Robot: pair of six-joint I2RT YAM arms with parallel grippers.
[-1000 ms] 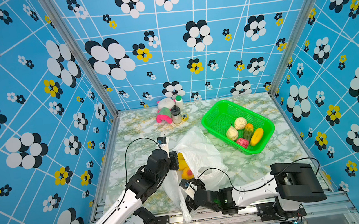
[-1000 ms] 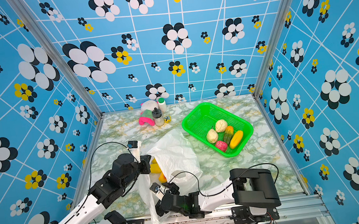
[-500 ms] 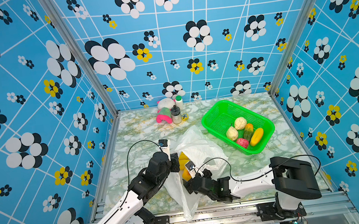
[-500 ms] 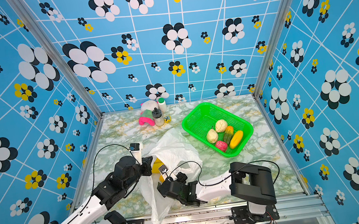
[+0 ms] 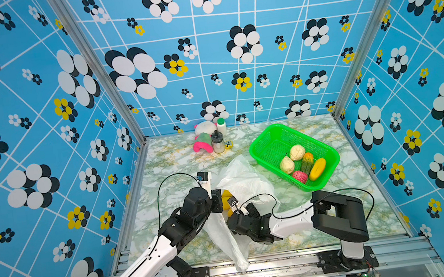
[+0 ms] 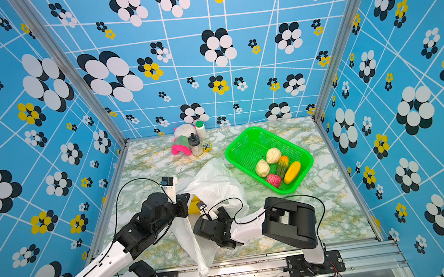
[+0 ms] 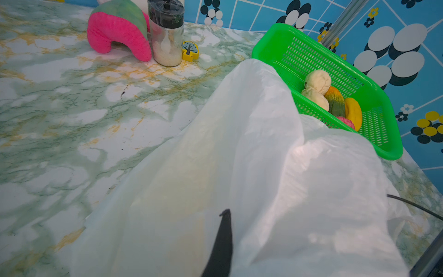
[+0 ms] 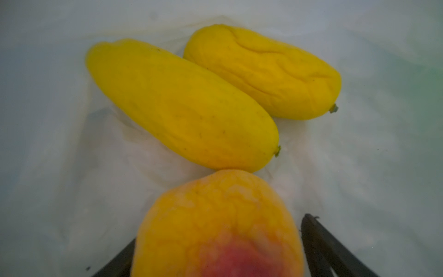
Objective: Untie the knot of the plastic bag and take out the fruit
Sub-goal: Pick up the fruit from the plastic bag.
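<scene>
1. The left claw (image 5: 217, 201) is closed tight on the edge of the plastic bag (image 5: 242, 178). It holds the mouth up and open. I see no knot.
2. A second ago the right claw (image 8: 221, 230) was out by the front of the bench (image 5: 166, 164). Now it is inside the bag. It is open, with one finger on each side of the peach (image 8: 211, 199). I think the squeeze comes next.
3. Two yellow mangoes (image 8: 182, 105) lie deeper in the bag, just past the peach.
4. Five fruits already sit in the green basket (image 5: 269, 143). Three are left to take out.
</scene>
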